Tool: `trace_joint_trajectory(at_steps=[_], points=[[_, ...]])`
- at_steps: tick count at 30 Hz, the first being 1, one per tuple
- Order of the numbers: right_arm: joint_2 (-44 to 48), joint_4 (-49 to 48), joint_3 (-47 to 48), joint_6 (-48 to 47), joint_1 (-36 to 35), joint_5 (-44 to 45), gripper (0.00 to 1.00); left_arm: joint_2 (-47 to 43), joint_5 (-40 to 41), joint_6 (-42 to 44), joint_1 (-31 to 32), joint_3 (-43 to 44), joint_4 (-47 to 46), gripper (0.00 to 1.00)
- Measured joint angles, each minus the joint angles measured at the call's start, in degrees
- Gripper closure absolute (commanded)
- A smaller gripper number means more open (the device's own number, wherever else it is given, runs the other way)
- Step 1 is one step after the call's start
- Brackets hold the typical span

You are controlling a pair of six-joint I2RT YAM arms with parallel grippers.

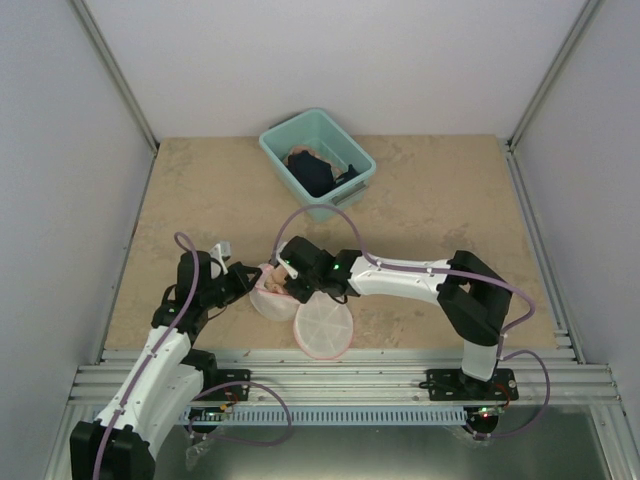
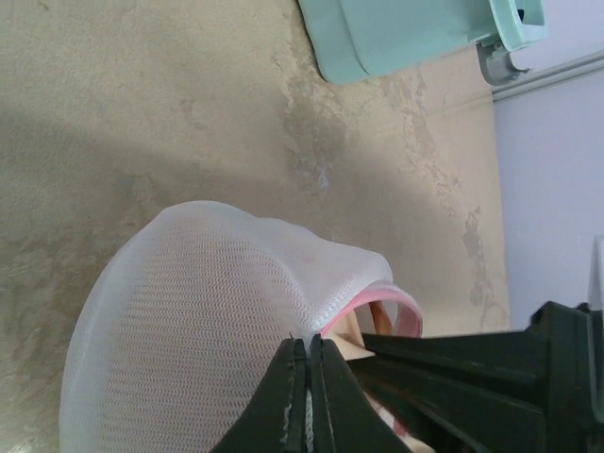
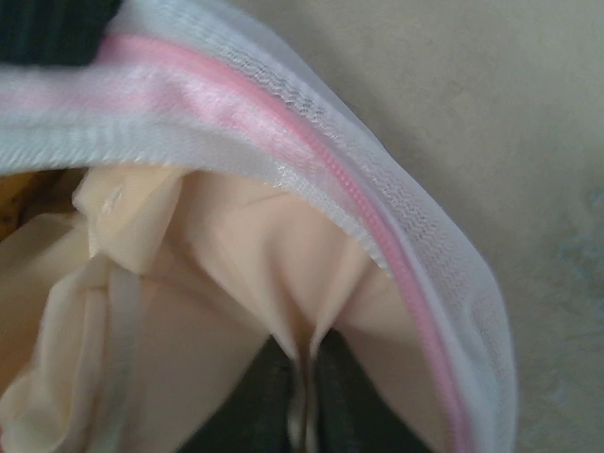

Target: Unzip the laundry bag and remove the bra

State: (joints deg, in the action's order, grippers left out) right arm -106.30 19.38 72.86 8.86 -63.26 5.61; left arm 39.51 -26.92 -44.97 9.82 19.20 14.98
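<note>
The laundry bag point(image 2: 189, 321) lies unzipped near the front edge of the table point(image 1: 450, 200), between the two arms; the left gripper point(image 2: 308, 377) pinches its white mesh dome, fingers pressed together; the right gripper point(image 3: 307, 377) is inside the pink zipper band point(image 3: 359, 203) and nips a fold of the peach bra point(image 3: 245, 255), which sits in the bag; a teal bin point(image 2: 406, 28) stands well behind.
</note>
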Motion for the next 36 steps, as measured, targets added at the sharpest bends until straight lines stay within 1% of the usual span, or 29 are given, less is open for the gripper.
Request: trace_joint_trajectory(at_steps=[5,11,16,18,20,21,22,23,24,25,26,29,31,33,36], points=[[5.29,-0.57,-3.93,-4.48,0.83,-4.61,0.99,-0.11,0.5,-0.52,-0.63,-0.11,-0.02,1.0],[16.13,-3.21,-11.54,-8.92,3.93,-14.86,0.99,-0.33,0.94,-1.22,-0.9,-0.85,-0.17,1.0],[25.55,-10.86,-18.73,-8.24,10.14,-26.97,1.0,-0.35,0.92,-1.38,-0.94,-0.9,-0.44,1.0],[28.35,-15.76,-21.38,-6.73,11.8,-32.72,1.0,-0.44,0.87,-1.38,-1.01,-0.9,-0.48,1.0],[29.09,-18.84,-22.34,-5.4,12.76,-35.63,1.0,-0.66,0.52,-1.38,-1.01,-1.01,-0.87,1.0],[29.16,-20.68,-22.69,-4.63,13.09,-37.09,1.0,-0.87,0.15,-1.38,-1.01,-1.11,-1.27,0.97],[29.07,-22.27,-22.88,-3.52,13.35,-38.36,1.0,-1.11,-0.13,-1.4,-1.01,-1.31,-1.66,0.78],[28.83,-23.71,-22.97,-2.67,13.73,-39.32,1.0,-1.4,-0.46,-1.44,-1.05,-1.55,-2.1,0.55],[28.55,-24.7,-22.97,-1.92,14.03,-39.82,1.0,-1.66,-0.87,-1.44,-1.11,-1.75,-2.47,0.35],[28.02,-25.83,-22.93,-1.01,14.43,-40.37,0.99,-1.99,-1.38,-1.44,-1.31,-1.9,-3.02,0.24],[27.39,-26.56,-22.73,-0.04,14.82,-40.89,0.99,-2.36,-1.7,-1.44,-1.51,-1.95,-3.43,0.18],[25.11,-27.98,-22.01,2.4,16.0,-42.23,1.0,-4.46,-2.43,-1.14,-2.54,-1.9,-5.88,0.09],[24.46,-28.37,-21.88,3.5,16.63,-42.84,1.0,-6.21,-2.21,-0.31,-3.54,-1.38,-7.15,0.08],[24.39,-28.22,-21.59,4.35,17.0,-43.36,1.0,-7.69,-1.77,0.59,-4.44,-0.15,-8.59,0.09],[24.41,-26.64,-19.76,4.7,17.18,-43.74,1.0,-9.68,-2.19,4.44,-5.07,2.71,-12.11,0.15]])
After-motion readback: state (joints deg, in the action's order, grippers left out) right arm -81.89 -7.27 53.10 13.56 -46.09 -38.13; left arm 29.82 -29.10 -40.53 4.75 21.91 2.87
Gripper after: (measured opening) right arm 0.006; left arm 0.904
